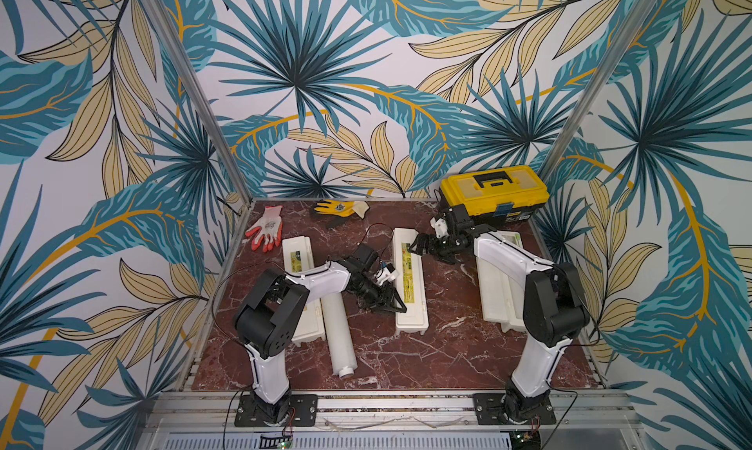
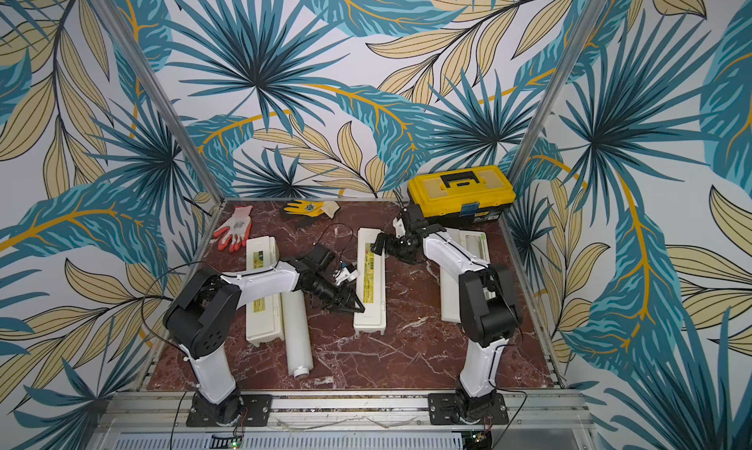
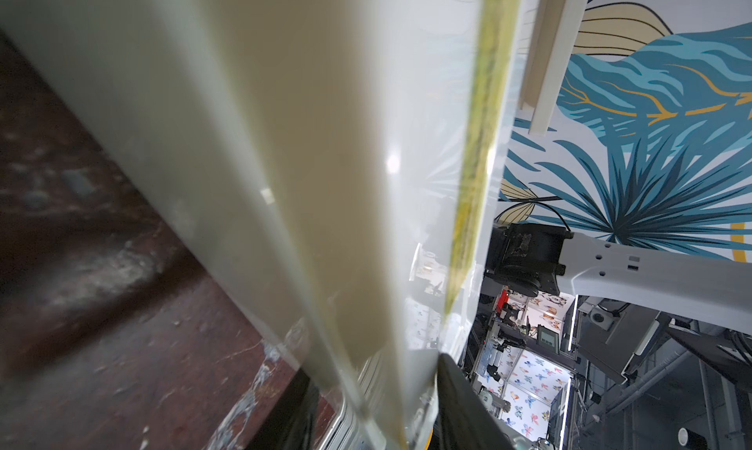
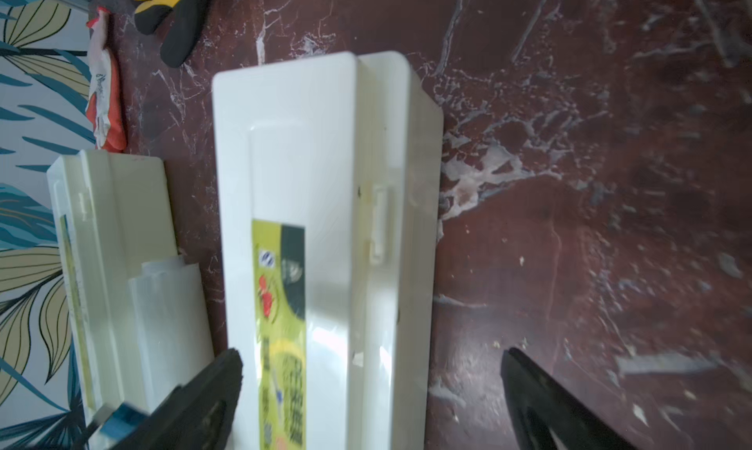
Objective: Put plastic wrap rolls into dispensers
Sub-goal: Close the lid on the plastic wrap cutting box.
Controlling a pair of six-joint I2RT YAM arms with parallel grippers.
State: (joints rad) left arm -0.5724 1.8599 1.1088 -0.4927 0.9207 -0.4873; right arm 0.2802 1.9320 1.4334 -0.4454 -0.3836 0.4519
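Three cream-white dispensers lie lengthwise on the marble table: left (image 1: 299, 248), middle (image 1: 411, 324), right (image 1: 494, 301). The middle dispenser (image 4: 309, 163) is closed, with its yellow label up. My left gripper (image 1: 395, 305) is part open around that dispenser's near long edge, which shows as a thin edge between the fingers (image 3: 460, 391). My right gripper (image 1: 417, 246) hangs open over its far part, fingertips (image 4: 228, 370) well apart on either side. One plastic wrap roll (image 1: 339, 338) lies on the table beside the left dispenser. The right dispenser stands open with a translucent roll (image 2: 472, 242) inside.
A yellow-and-black toolbox (image 1: 494, 191) stands at the back right, just behind my right arm. An orange-and-white glove (image 1: 266, 228) and a yellow glove (image 1: 337, 208) lie along the back edge. Metal rails border the table front (image 1: 386, 403).
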